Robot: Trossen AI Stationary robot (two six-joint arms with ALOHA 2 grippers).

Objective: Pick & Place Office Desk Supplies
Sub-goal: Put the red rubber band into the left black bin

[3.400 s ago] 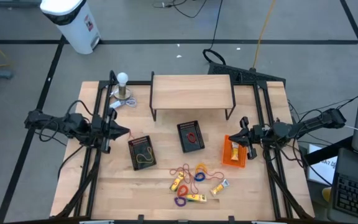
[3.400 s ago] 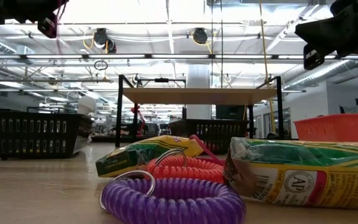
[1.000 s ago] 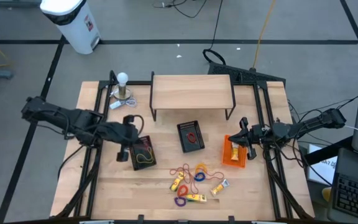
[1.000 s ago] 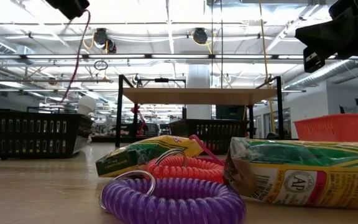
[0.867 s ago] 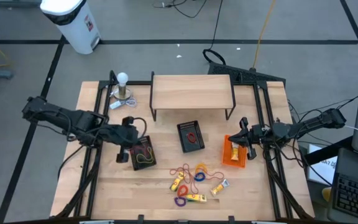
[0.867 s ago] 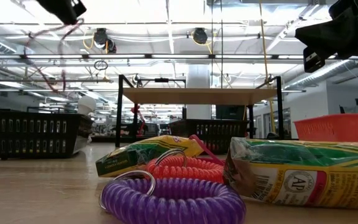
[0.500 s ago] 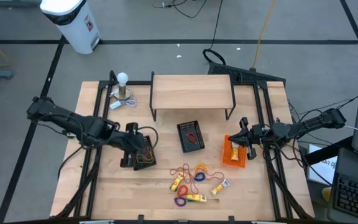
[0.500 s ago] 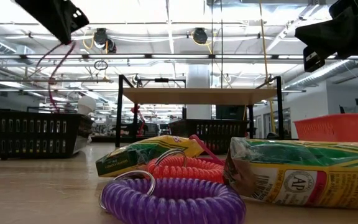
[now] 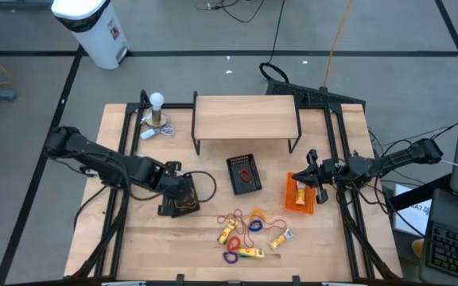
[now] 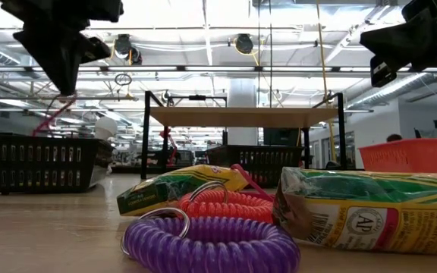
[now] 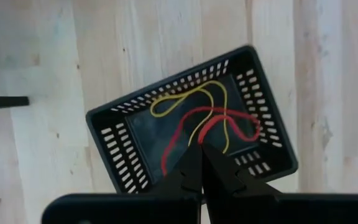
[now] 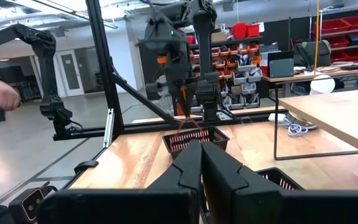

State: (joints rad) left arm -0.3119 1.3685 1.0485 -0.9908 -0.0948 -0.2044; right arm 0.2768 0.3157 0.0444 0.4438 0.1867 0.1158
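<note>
My left gripper points down over the left black basket and is shut on a thin red elastic loop. A yellow loop lies on that basket's floor. On the table's near middle lie loose coil loops and yellow packets; the low view shows a purple coil and a packet up close. My right gripper waits shut at the table's right, beside the orange basket, with nothing in it. My left gripper pinches the red loop's upper part between its two fingertips, coming from above and pointing down. The loop hangs slack below the fingers, and its lower part reaches down inside the black basket.
A second black basket with a red loop stands mid-table. The orange basket holds a yellow packet. A wooden shelf spans the far side, and a white ball-topped stand is at the far left.
My left gripper has gone down and toward the table's right and near edges, tipping from slanted to pointing nearly straight down over the left black basket. It stays shut on the red loop, which has swung and come down into the basket.
</note>
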